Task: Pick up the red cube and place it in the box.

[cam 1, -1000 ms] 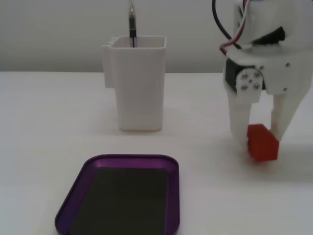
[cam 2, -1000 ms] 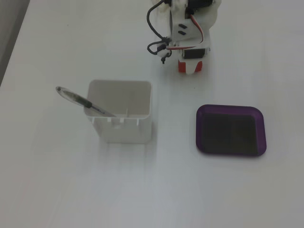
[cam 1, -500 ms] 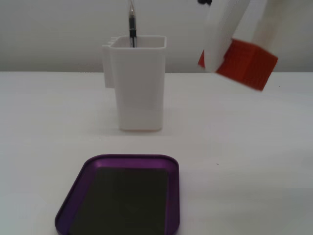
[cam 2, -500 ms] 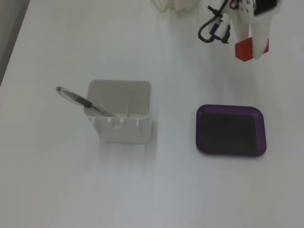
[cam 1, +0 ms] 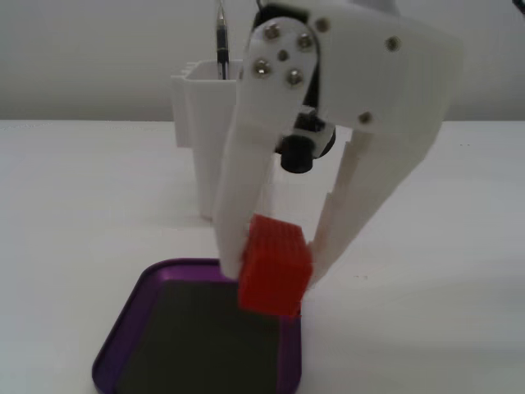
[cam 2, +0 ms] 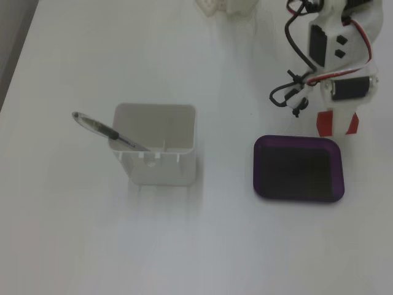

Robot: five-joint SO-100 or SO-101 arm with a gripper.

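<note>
The white arm reaches down steeply, wrist bent so the gripper (cam 1: 279, 275) points at the bench, its jaws closed on the red cube (cam 1: 274, 267), held clear of the surface.

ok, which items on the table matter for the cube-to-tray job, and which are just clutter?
In play:
- red cube, clamped in the gripper
- purple tray, empty

Clutter:
- white container
- pen leaning in it
</note>
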